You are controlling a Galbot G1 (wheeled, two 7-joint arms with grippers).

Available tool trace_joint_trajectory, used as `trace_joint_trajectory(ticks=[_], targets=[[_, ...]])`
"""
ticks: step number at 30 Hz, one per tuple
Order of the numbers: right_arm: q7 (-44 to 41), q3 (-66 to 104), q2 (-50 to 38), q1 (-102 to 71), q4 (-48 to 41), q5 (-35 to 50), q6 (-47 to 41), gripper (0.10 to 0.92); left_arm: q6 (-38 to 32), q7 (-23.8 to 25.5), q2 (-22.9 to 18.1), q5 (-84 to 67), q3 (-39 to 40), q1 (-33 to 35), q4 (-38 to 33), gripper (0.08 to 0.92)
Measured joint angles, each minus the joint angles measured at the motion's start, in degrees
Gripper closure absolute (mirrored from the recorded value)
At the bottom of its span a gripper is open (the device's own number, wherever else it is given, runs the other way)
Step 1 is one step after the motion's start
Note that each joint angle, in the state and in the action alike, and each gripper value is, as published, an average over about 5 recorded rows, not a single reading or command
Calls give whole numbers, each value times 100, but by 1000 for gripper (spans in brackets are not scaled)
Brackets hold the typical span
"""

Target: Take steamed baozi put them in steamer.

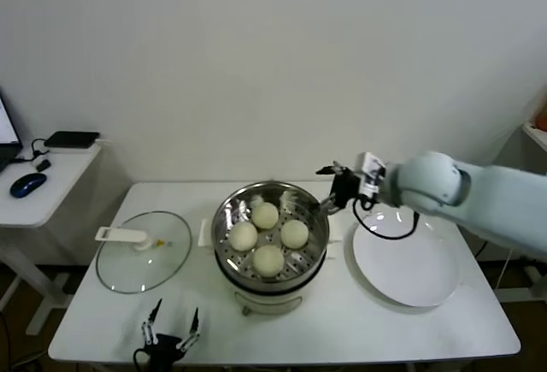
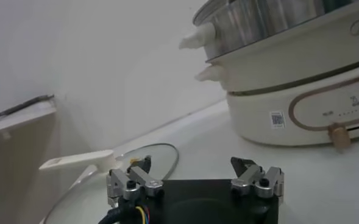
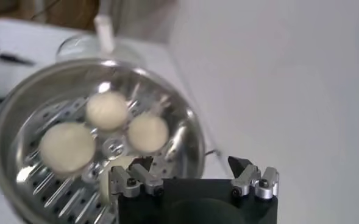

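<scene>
We see the steamer standing near the middle of the white surface, a little toward the back edge. All four steamed baozi lie inside it on the perforated tray, set in a loose diamond: one toward the back, one toward the front, one on each side, close together but not piled.

Our right tool hangs just beyond the steamer's rim on the right-hand side, toward the back edge of the surface. In the right wrist view its two fingers stand spread well apart with nothing between them, and the steamer with all four buns shows behind them.

Our left tool sits low at the front edge of the surface, toward the left corner, in front of the glass lid. Its fingers are likewise parted wide and hold nothing; the left wrist view looks past them at the steamer's white base and at the lid's white handle.

The lid lies flat on the left part of the surface, just beside the steamer. A white plate lies on the right part, with nothing on it, under the right arm.
</scene>
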Motion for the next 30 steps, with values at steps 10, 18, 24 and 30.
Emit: trace_joint_trajectory(ticks=[10,18,24,30], targets=[[591,3835,72,-3822,603,-1126,1077,203,-16,-40,-67,34,52,18,-28,177],[526,6855,1426,-6873,680,-1971,2268,203,-14,-60,-76,2,44,49,-91,177],[376,8477,2524,-9133,526,-2391,3296,203,-16,-65,-76,-6,66,67,-132,177],[234,9299,3367,-11019,337,-2575,4223,203,-21,-73,-70,-13,59,88,-168,177]])
